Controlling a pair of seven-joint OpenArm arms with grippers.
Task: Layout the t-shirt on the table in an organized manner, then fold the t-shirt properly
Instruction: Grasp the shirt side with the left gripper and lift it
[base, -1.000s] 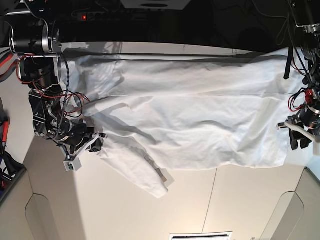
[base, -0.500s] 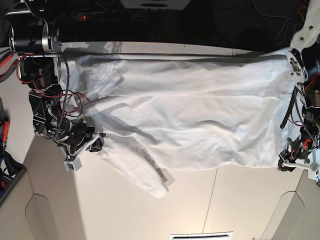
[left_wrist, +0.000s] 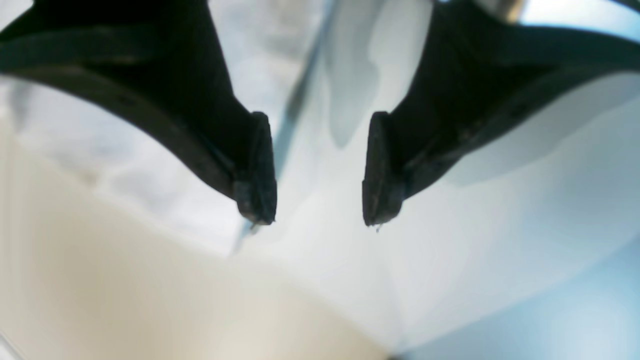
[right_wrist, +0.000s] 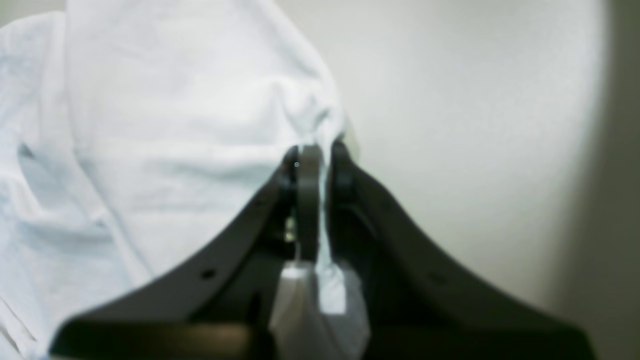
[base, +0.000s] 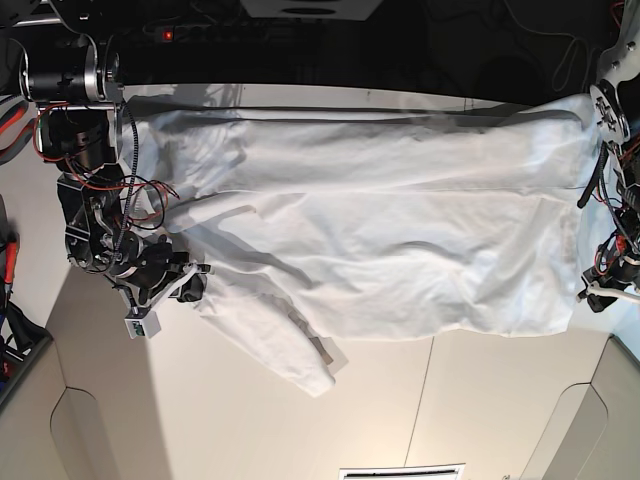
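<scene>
The white t-shirt (base: 380, 230) lies spread wide across the table (base: 400, 410), wrinkled, with one sleeve (base: 285, 352) trailing toward the near edge. My right gripper (base: 190, 287), at the left of the base view, is shut on the shirt's edge. In the right wrist view the fabric (right_wrist: 190, 125) is pinched in that gripper (right_wrist: 320, 152). My left gripper (base: 598, 296) hovers by the shirt's right edge. In the left wrist view it (left_wrist: 318, 216) is open and empty, with blurred white cloth (left_wrist: 450, 240) below it.
A thin dark seam (base: 428, 385) crosses the table. Rounded cut-outs sit at the near left (base: 90, 435) and near right (base: 575, 430). A power strip with a red light (base: 168, 35) and cables lie beyond the far edge. A white frame (base: 400, 471) is at the bottom.
My left gripper swung toward the near edge beside the shirt's right corner, then came back a little. My right gripper stayed shut on the shirt and barely shifted.
</scene>
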